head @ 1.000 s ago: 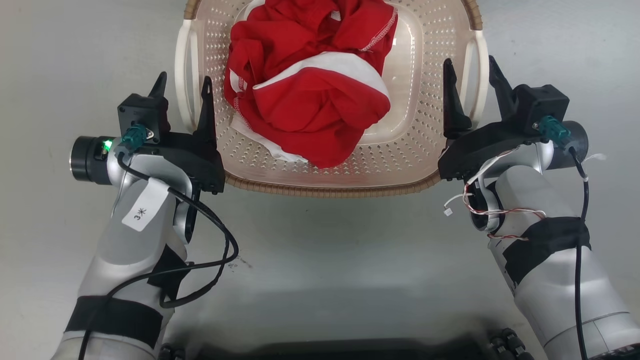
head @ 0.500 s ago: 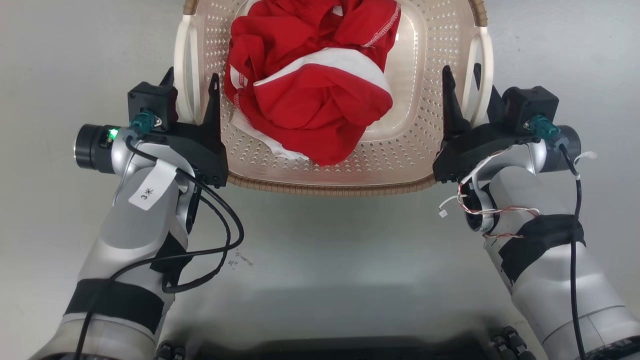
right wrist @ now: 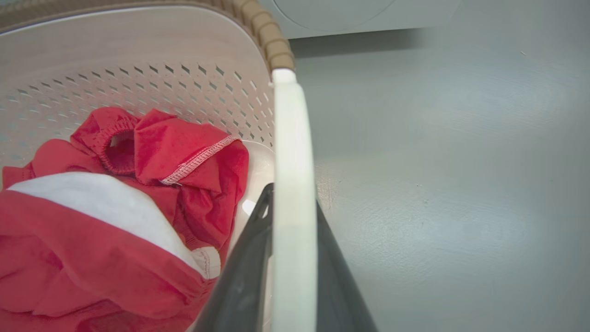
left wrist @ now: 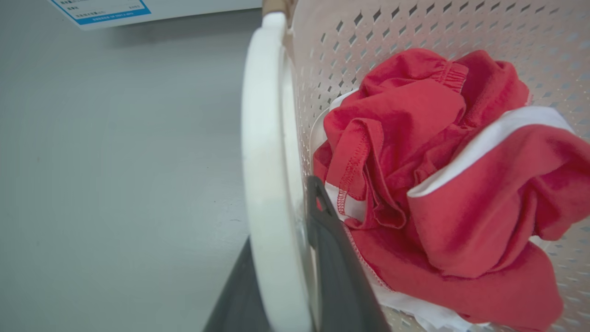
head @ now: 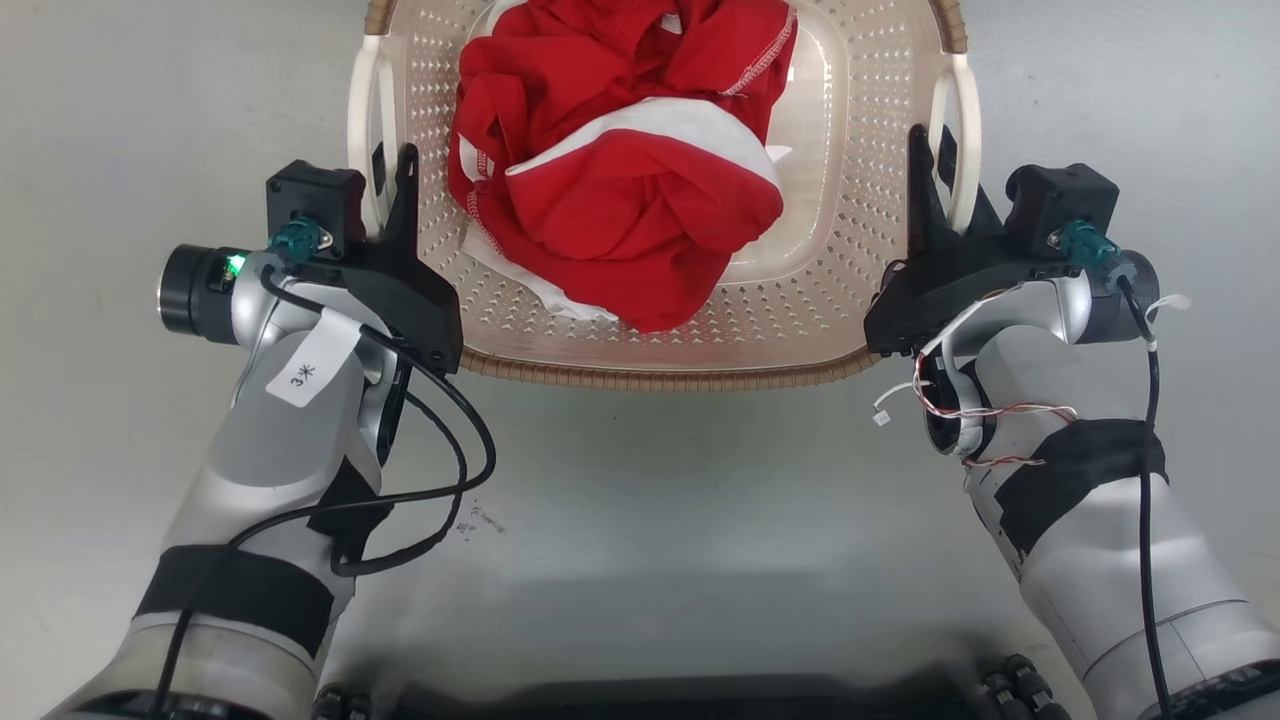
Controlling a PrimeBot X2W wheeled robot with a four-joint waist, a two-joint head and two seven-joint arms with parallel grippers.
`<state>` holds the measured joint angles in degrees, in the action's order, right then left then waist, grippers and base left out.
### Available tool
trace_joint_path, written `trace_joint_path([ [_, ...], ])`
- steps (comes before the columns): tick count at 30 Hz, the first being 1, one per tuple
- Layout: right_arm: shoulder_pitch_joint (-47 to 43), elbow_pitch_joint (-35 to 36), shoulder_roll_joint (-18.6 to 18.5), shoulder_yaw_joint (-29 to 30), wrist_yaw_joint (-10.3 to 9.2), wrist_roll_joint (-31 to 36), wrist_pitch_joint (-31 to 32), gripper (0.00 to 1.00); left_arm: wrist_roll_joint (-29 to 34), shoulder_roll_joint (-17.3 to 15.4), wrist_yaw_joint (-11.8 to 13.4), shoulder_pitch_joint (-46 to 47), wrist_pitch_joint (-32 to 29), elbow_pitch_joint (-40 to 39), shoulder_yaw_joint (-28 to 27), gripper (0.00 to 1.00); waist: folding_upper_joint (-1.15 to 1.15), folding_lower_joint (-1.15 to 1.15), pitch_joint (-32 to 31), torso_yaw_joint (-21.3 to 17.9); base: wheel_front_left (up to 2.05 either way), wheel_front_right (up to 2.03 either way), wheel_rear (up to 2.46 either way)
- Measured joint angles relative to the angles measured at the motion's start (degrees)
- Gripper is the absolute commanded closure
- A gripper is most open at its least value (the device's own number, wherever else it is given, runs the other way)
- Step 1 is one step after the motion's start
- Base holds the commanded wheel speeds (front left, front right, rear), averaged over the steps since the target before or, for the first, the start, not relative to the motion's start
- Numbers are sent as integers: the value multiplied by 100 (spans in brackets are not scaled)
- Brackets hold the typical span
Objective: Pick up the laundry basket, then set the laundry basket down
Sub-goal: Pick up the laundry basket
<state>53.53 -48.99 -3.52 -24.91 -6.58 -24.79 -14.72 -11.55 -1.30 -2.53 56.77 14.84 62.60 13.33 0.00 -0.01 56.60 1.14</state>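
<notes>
We find the left gripper [head: 392, 170] and right gripper [head: 930, 150], lately wide astride, now with fingers [head: 406, 200] pinched narrow on the laundry basket's [head: 650, 378] white handles [head: 362, 110]; the basket sits on the grey floor [head: 640, 520], judged ready to lift.

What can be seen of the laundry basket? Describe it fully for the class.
The laundry basket is pale pink-beige plastic, rounded-rectangular, with perforated walls, a brown woven-look rim and a white handle on each side. It stands upright on the grey floor, holding a crumpled red and white garment. The left gripper clamps its fingers around the left handle, the right gripper around the right handle.
</notes>
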Motion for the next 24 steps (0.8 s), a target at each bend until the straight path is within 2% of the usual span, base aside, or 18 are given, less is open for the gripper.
trace_joint_path([
  [13,-8,-327,-1,-246,-5,-229,3,100,-466,5,2,-122,-5,116,266,100,0,1,-324,3,0,0,0],
  [24,-288,-645,1,-611,-5,-568,4,100,-734,3,53,-542,-12,229,573,100,0,1,-956,-23,0,0,0],
])
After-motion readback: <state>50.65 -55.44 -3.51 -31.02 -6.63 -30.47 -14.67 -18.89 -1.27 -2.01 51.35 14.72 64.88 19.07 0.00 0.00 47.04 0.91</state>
